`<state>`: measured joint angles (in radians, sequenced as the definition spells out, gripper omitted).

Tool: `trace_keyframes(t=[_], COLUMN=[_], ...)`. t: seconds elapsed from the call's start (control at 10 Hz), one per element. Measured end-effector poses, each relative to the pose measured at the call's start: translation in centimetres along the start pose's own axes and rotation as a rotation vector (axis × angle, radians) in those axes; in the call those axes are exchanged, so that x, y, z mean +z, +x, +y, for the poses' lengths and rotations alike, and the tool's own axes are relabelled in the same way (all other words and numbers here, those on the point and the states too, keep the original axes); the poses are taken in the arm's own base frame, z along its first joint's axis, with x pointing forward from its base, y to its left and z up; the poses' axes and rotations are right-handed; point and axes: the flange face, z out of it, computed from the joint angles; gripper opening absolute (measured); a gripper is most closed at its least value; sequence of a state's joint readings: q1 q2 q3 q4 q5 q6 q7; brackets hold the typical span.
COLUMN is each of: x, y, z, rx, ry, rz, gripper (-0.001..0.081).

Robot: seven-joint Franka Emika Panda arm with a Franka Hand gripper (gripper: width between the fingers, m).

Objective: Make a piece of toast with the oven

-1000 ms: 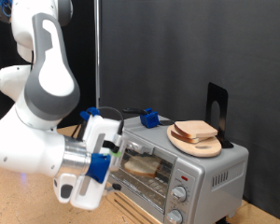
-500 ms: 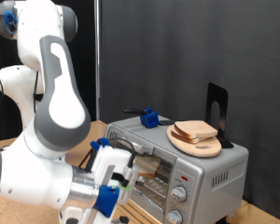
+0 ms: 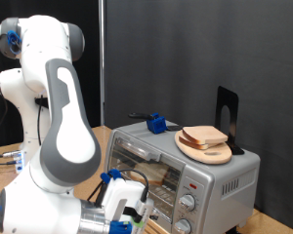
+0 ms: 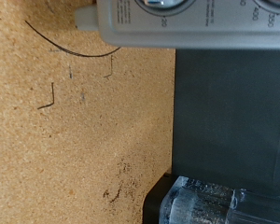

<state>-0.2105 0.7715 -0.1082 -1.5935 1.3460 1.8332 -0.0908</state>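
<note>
Down low, hanging at the exterior view's bottom, in front of the small silver countertop toaster oven [image 3: 186,168] with its glass door: the white two-finger gripper with blue fittings [image 3: 120,210]. The fingers are parted wide; nothing showing between them. Sitting inside on the wire rack, behind the glass: the single pale bread slice with tan crust [image 3: 164,176], already loaded for toasting by the look of it. Resting on the oven's roof, out of the way: a round wooden plate stacked with more slices [image 3: 204,142]. Filling the wrist view: brown particle-board tabletop [image 4: 75,121], with the oven's knob panel [image 4: 191,19] at the frame's edge.
</note>
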Motion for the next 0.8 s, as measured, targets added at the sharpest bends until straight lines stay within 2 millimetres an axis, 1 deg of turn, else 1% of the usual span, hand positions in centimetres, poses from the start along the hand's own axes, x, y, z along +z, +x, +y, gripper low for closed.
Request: trace_keyframes(t=[0.4, 0.8], x=[2.1, 5.1], y=[-0.1, -0.5], z=[0.0, 0.6], rx=[0.010, 0.007], ry=[0.014, -0.001], rz=[-0.051, -0.072], gripper=[0.0806, 0.0806])
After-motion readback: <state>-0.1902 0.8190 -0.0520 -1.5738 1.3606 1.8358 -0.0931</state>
